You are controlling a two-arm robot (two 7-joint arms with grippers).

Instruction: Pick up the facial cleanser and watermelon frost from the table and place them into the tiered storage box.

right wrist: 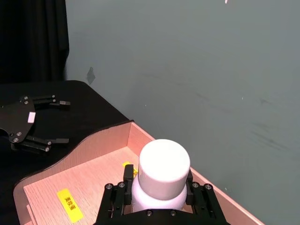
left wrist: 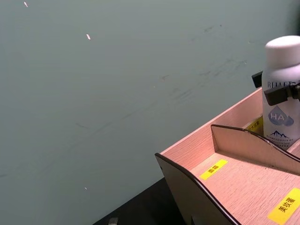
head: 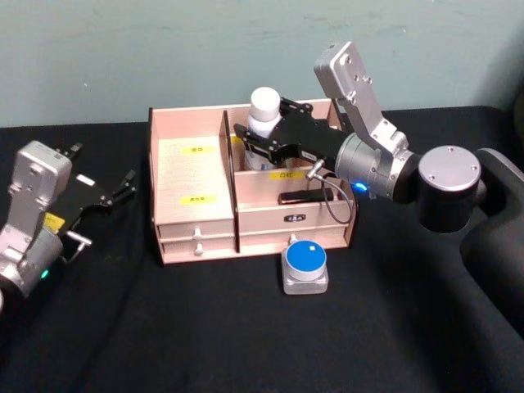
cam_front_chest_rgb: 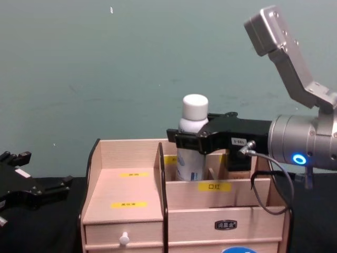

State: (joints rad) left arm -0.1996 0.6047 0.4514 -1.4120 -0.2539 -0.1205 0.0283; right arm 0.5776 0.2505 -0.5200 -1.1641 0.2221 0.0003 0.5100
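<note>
The facial cleanser [head: 264, 109], a tall white bottle with a rounded cap, is being lowered upright into a rear compartment of the tiered storage box [head: 192, 176]. My right gripper [head: 262, 133] reaches over the box from the right and is shut on the bottle's body just below the cap [right wrist: 164, 164]; in the chest view its black fingers [cam_front_chest_rgb: 185, 141] clamp both sides. The watermelon frost [head: 304, 266], a squat jar with a blue lid, rests on the table just in front of the box's right drawer. My left gripper [head: 102, 176] sits open and empty to the left of the box.
A black cloth [head: 205, 327] covers the table, and a green wall rises close behind the box. The box's left stepped shelf [left wrist: 243, 187] with yellow labels is bare. Three drawers with white knobs [head: 196, 237] face me.
</note>
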